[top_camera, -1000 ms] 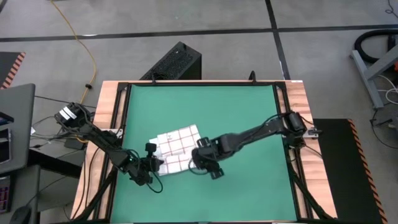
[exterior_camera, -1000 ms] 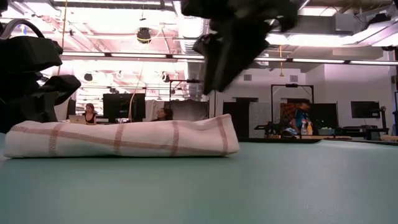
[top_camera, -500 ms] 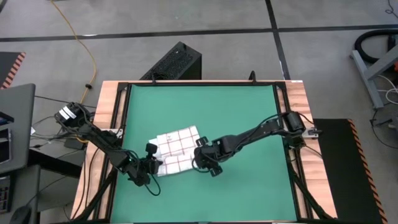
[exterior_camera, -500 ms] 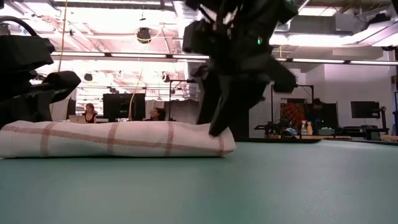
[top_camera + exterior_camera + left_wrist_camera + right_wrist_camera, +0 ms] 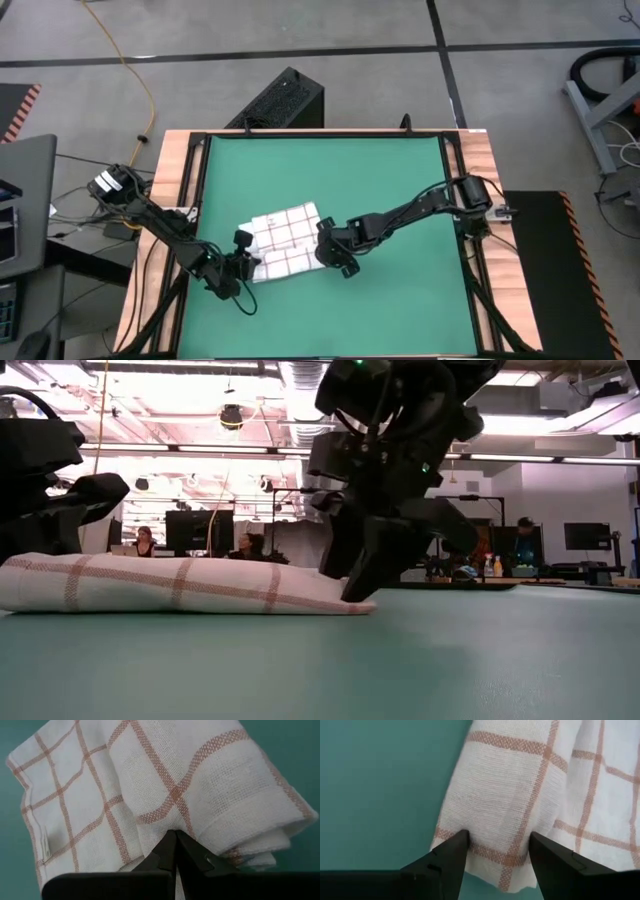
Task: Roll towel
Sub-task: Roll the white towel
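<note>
- Two hands are down at the towel (image 5: pixel 284 242), one at each end of it, and you can see both in the high view.
- Your towel lies left of the middle of the green mat (image 5: pixel 400 190), toward its near half, folded over on itself into a thick, low bundle; the mat covers the table (image 5: pixel 487 160).
- Your left hand (image 5: pixel 246 268) sits at the towel's near-left end. Its fingers (image 5: pixel 172 851) are pressed together to a single point, and that point touches the cloth just beside the thick folded edge. You cannot tell from the wrist view whether any cloth is pinched between them.
- Your right hand (image 5: pixel 334 252) is at the towel's right end with its fingers (image 5: pixel 451 851) spread wide. The towel's edge lies between the two tips, and both tips touch the cloth.
- From the low view, the right hand (image 5: pixel 372 560) bears down on the towel's right end, which lies flat against the mat, while the left end stands thicker.
- Far behind the table, people sit at desks in the room.
</note>
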`<state>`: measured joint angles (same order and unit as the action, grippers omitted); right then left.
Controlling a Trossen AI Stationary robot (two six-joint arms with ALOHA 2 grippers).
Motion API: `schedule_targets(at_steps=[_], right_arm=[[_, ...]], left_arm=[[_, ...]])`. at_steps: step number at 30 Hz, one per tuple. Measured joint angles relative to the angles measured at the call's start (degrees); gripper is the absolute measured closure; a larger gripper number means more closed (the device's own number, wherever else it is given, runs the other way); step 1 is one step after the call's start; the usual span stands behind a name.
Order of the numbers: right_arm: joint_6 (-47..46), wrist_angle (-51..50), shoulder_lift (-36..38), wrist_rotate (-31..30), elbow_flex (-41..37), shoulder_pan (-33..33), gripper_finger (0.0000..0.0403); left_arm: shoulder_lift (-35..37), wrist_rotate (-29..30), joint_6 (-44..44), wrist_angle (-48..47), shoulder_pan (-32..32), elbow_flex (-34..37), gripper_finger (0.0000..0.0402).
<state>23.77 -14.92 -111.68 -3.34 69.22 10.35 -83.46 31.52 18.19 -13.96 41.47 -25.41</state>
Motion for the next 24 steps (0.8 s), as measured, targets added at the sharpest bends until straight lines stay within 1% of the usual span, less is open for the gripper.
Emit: schedule_targets(at_steps=[6, 9, 12, 14, 16, 18, 21, 24], right_arm=[[-1.6, -3.4, 1.1, 0.4, 2.8, 0.1, 0.0169], [-1.4, -6.4, 4.2, 0.5, 4.9, 0.2, 0.0169], [-0.8, -6.1, 7.5, 0.4, 5.3, 0.1, 0.0168], [0.1, -3.9, 7.8, -1.7, 5.3, -1.1, 0.0169], [0.6, -1.0, 6.5, -3.9, 5.3, -3.4, 0.0171], [1.0, 3.2, 4.2, -4.1, 5.3, -6.3, 0.0178], [1.5, 8.5, -0.3, -4.5, 5.2, -10.1, 0.0196], [-0.9, 10.5, -3.2, -4.5, 5.3, -13.1, 0.0222]], left_arm=[[0.0, -0.5, -3.7, -0.2, 0.0, 0.0, 0.0401], [0.0, -0.6, -6.7, -0.3, 0.0, 0.0, 0.0401], [0.0, -0.7, -9.6, -0.3, 0.0, 0.0, 0.0401], [0.0, -0.7, -11.6, -0.3, -0.1, 0.0, 0.0401], [0.0, -0.8, -12.8, -0.3, -0.2, 0.0, 0.0401], [0.0, -0.7, -13.0, -0.3, -0.3, 0.0, 0.0401], [0.0, -0.4, -13.0, -0.3, -0.3, 0.0, 0.0401], [0.0, -0.4, -13.0, -0.3, -0.3, 0.0, 0.0401]])
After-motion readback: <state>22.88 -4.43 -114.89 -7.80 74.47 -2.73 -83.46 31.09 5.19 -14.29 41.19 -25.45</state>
